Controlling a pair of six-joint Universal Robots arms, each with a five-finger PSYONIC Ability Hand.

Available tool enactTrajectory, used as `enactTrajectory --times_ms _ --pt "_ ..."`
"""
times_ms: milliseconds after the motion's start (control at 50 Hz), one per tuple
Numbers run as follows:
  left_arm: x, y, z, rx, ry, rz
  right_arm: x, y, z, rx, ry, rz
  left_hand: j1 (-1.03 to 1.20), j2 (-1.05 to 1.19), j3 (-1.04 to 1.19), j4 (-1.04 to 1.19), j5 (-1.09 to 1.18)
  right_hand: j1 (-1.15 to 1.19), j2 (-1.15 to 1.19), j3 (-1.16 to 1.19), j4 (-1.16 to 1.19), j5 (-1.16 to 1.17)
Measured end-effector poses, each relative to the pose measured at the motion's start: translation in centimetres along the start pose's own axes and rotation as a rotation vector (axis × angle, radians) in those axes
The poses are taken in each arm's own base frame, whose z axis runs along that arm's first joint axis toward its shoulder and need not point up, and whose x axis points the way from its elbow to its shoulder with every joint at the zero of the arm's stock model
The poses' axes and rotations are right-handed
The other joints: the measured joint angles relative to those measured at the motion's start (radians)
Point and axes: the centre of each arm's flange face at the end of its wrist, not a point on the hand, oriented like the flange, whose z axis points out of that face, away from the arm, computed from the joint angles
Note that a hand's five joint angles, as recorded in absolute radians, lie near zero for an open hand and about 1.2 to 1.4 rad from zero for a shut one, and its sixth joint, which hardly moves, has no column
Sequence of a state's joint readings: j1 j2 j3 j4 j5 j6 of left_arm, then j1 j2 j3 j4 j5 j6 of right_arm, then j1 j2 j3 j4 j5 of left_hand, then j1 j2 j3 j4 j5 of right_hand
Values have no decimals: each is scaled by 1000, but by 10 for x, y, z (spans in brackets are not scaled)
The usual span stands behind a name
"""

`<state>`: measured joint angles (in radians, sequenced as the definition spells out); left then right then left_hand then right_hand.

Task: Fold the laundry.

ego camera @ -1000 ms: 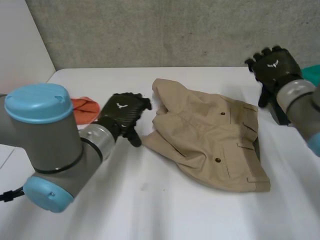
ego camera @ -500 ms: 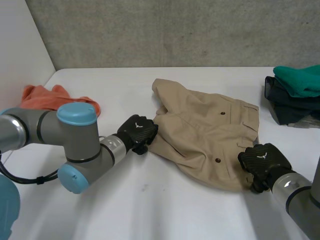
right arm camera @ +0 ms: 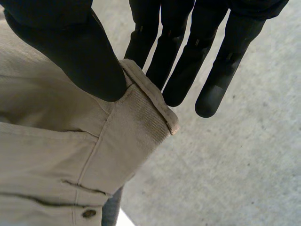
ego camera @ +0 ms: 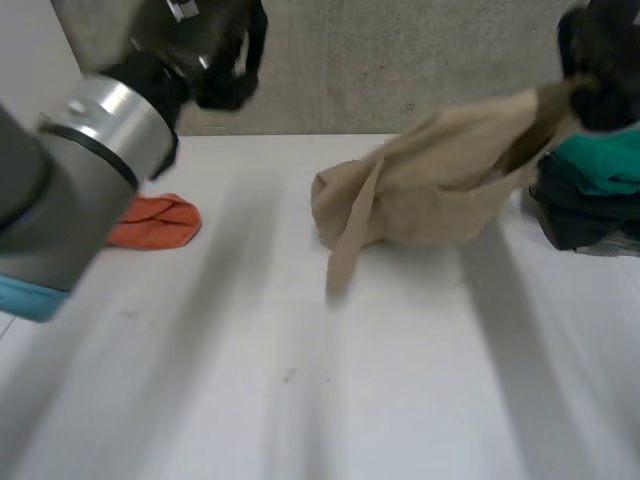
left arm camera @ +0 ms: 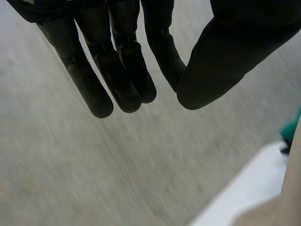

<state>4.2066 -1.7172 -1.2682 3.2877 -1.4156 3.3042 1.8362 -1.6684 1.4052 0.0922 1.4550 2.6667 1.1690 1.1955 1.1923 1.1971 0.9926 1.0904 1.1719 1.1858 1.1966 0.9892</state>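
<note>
Tan khaki shorts [ego camera: 440, 190] hang stretched from the table up toward the far right, with a loose strip dangling near the middle. My right hand [ego camera: 600, 60] is raised at the far right and pinches a hemmed corner of the shorts [right arm camera: 141, 122] between thumb [right arm camera: 70, 47] and fingers. My left hand [ego camera: 220, 50] is lifted high at the far left, away from the shorts. Its fingers [left arm camera: 122, 70] and thumb are drawn close together with nothing between them.
An orange cloth [ego camera: 155, 222] lies crumpled at the left of the white table [ego camera: 300, 380]. A stack of folded green and dark clothes [ego camera: 595, 190] sits at the right edge, just behind the lifted shorts. A grey wall runs along the back.
Both hands closed at the shorts' edges, then rose. The right hand carried a corner of the shorts up and to the right; the left hand came up without cloth.
</note>
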Motion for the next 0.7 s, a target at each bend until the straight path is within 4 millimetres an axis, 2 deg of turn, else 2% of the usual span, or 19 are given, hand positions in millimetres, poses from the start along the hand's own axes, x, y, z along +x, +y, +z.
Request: enactTrajectory --times_ms 40,60,100,120,140,200,280,320,380,460,520,700 --pt "0 -14 -6 30 -1 -10 5 -11 -1 7 -3 14 -71 -86 -85 -72 -60 0 0 2 0 5" --pt "0 -15 -7 29 1 -17 5 -12 -2 4 -9 20 -199 -192 -189 -193 -171 0 0 3 0 6" --pt "2 -10 -10 9 6 -35 3 -11 -2 -9 -23 30 -242 -249 -245 -229 -206 0 0 3 0 8" --pt "4 -1 -12 -20 12 -51 0 -7 -3 -27 -38 38 -600 -553 -545 -556 -525 0 0 3 0 8" --pt "8 11 -14 -63 20 -71 -2 -3 -3 -42 -49 43 -745 -714 -707 -711 -682 0 0 3 0 8" --pt "19 46 -21 -185 41 -129 -12 12 -3 -89 -82 55 -773 -780 -773 -792 -764 0 0 3 0 8" --pt "42 109 -43 -421 65 -258 -27 31 -3 -137 -125 64 -773 -783 -777 -797 -768 0 0 3 0 8" --pt "53 132 -55 -518 61 -326 -35 36 -3 -146 -141 65 -773 -783 -777 -796 -768 0 0 3 1 6" --pt "64 157 -70 -630 35 -416 -45 41 -3 -149 -163 64 -769 -783 -777 -794 -765 0 0 3 1 8" --pt "71 172 -83 -705 -3 -496 -53 43 -5 -148 -179 63 -729 -753 -750 -754 -718 0 0 3 1 8" --pt "74 175 -88 -728 -17 -529 -55 42 -6 -148 -182 63 -700 -734 -732 -733 -699 0 0 3 1 8" --pt "91 186 -93 -760 -3 -615 -59 43 -10 -156 -192 66 -678 -715 -711 -710 -680 0 0 3 1 8"
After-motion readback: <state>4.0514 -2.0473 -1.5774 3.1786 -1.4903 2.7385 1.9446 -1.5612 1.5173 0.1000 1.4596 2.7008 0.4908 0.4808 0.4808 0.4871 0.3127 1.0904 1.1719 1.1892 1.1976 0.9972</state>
